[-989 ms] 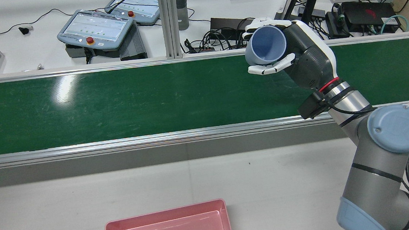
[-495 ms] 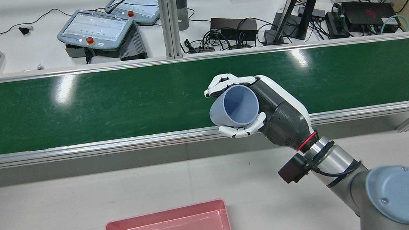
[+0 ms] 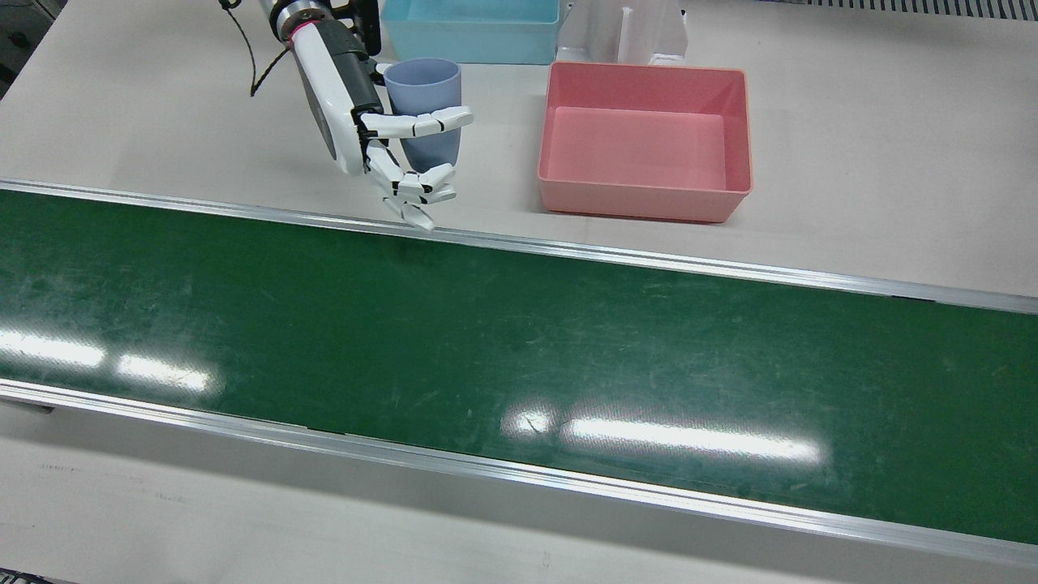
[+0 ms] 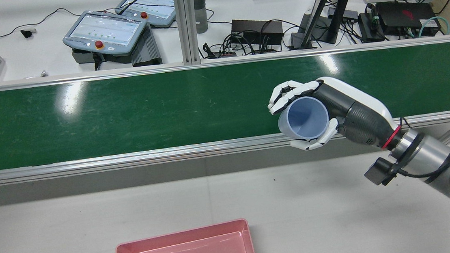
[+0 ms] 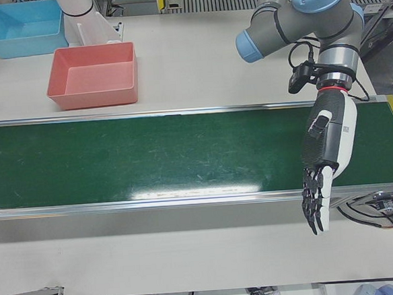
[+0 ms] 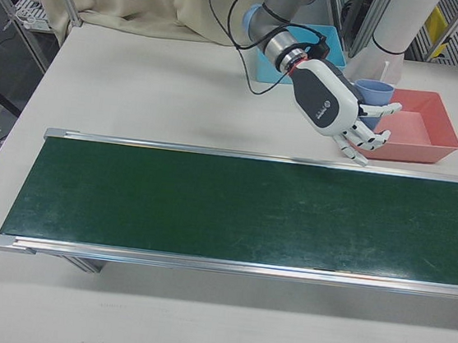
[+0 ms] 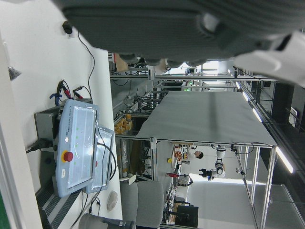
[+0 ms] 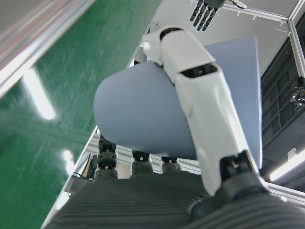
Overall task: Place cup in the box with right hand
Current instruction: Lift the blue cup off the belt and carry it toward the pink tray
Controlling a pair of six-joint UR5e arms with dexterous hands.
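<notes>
My right hand (image 4: 329, 113) is shut on a pale blue cup (image 4: 303, 117), held in the air over the belt's rail on the robot's side, its mouth turned up toward the rear camera. In the front view the cup (image 3: 422, 101) stands upright in the right hand (image 3: 365, 122), left of the pink box (image 3: 645, 203). The right-front view has the cup (image 6: 374, 93) close to the box (image 6: 430, 149). In the right hand view, fingers (image 8: 205, 100) wrap the cup (image 8: 143, 114). My left hand (image 5: 323, 172) hangs open over the belt's far end, holding nothing.
The green conveyor belt (image 3: 486, 341) runs the table's length between metal rails. The empty pink box (image 4: 181, 233) sits on the white table on the robot's side. A blue bin (image 3: 470, 36) stands behind it beside a white pedestal (image 3: 624, 28). Electronics and cables (image 4: 250, 38) lie beyond the belt.
The right hand carried the cup back from the belt's far side to its near rail, then shifted right in the rear view. The cup's mouth tipped more upward.
</notes>
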